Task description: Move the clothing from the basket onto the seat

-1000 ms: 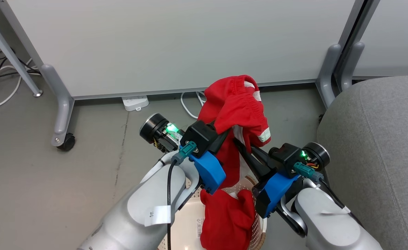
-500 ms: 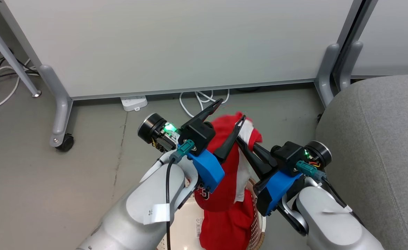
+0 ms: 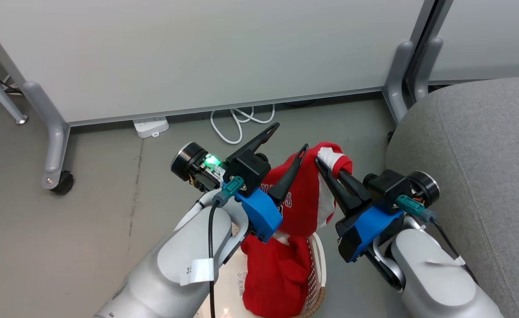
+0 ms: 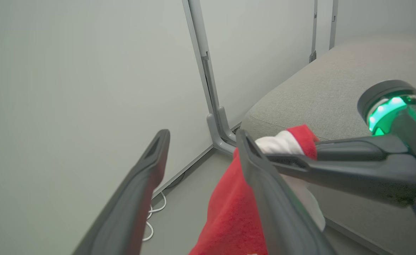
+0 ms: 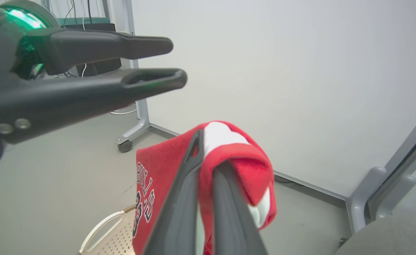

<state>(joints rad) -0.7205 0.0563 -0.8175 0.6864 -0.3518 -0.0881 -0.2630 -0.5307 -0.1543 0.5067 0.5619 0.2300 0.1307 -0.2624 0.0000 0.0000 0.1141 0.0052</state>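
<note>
A red jersey (image 3: 306,198) with white trim and printed lettering hangs from my right gripper (image 3: 318,160), which is shut on a bunched fold at its top. Its lower part trails into the cream basket (image 3: 317,260), where more red clothing (image 3: 272,278) lies. My left gripper (image 3: 291,136) stands open just left of the jersey, nothing between its fingers. The left wrist view has that open gripper (image 4: 202,140) beside the red fabric (image 4: 229,212). In the right wrist view my right gripper (image 5: 208,156) pinches the jersey (image 5: 240,159) above a basket handle (image 5: 101,230). The grey seat (image 3: 463,154) is close on the right.
Pale grey partition panels (image 3: 219,53) on wheeled legs (image 3: 60,183) stand across the floor ahead. A white power strip (image 3: 151,126) and looped white cable (image 3: 237,121) lie under the panel. A partition foot (image 3: 398,79) stands beside the seat's far corner.
My left gripper has opened and let go of the red fabric, which dropped lower and now hangs from the right gripper alone. The head camera has shifted a little.
</note>
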